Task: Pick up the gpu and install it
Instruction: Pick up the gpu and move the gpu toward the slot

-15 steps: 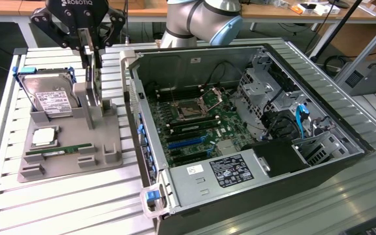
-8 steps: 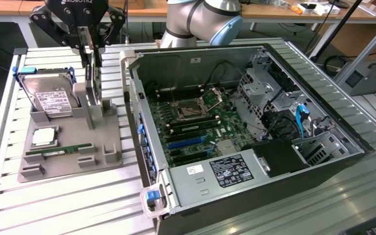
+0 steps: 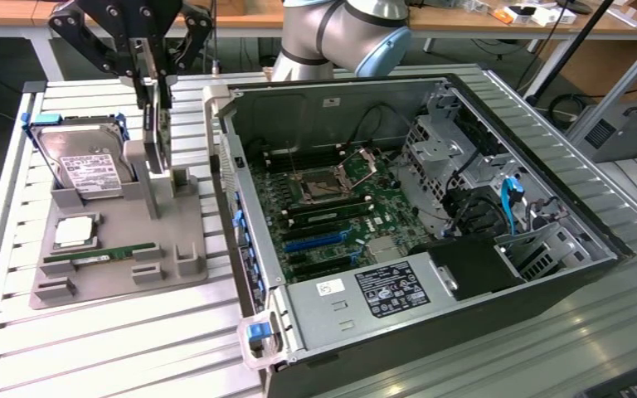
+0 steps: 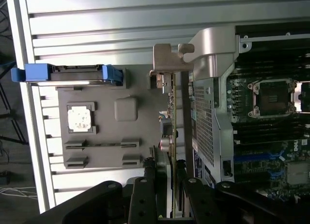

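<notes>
The gpu [image 3: 160, 124] stands on edge, upright, over the grey parts fixture [image 3: 186, 249] at the exterior view's left, beside the open computer case [image 3: 430, 207]. My gripper [image 3: 155, 81] comes down from above and is shut on the card's top edge, one black finger on each face. In the wrist view the gpu [image 4: 173, 122] is seen edge-on, with its silver bracket [image 4: 167, 59] at the far end and my gripper [image 4: 167, 168] clamped on it. Whether the card's lower edge still touches the fixture's stand is hidden.
On the fixture lie a hard drive in a blue carrier [image 3: 86, 162], a CPU [image 3: 75, 232] and a RAM stick [image 3: 103, 255]. Inside the case are the motherboard [image 3: 330, 207] and the power supply [image 3: 374, 294]. The case's wall [image 4: 213, 44] stands close beside the card.
</notes>
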Robot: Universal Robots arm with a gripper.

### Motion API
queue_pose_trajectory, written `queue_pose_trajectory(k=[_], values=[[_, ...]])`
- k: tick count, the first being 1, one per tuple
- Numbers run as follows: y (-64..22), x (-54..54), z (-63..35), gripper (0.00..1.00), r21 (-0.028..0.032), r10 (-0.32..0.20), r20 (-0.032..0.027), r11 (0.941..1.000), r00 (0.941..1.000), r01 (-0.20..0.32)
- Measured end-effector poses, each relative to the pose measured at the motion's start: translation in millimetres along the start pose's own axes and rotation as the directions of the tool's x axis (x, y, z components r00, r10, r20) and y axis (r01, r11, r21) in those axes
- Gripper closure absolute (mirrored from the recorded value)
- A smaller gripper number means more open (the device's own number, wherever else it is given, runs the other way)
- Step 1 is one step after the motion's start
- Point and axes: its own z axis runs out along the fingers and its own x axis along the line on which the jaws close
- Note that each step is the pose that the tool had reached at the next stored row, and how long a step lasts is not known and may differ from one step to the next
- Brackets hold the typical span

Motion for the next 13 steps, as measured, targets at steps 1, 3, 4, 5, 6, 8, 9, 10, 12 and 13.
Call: queue_pose_trajectory(k=[1,3,4,5,6,8,9,10,12,13], values=[[0.0,0.0,-0.8,0.73,0.0,0.0,0.0,1.0,1.0,0.0],[-0.2,-0.1,-3.7,0.73,0.0,0.0,0.0,1.0,1.0,0.0],[-0.2,-0.1,-5.0,0.73,0.0,0.0,-0.0001,1.0,1.0,0.0],[-0.3,-0.2,-6.0,0.73,0.0,0.0,0.0,1.0,1.0,0.0],[-0.3,-0.2,-6.8,0.73,0.0,0.0,-0.0001,1.0,1.0,0.0],[-0.3,-0.2,-8.0,0.73,-0.0001,0.0,0.0001,1.0,1.0,0.0],[-0.3,-0.2,-8.1,0.73,0.0,0.0,0.0,1.0,1.0,0.0],[-0.3,-0.2,-8.1,0.73,0.0,0.0,-0.0001,1.0,1.0,0.0],[-0.4,-0.3,-8.1,0.73,0.0,0.0,0.0,1.0,1.0,0.0],[-0.6,-0.3,-8.2,0.73,0.0001,0.0,-0.0002,1.0,1.0,0.0]])
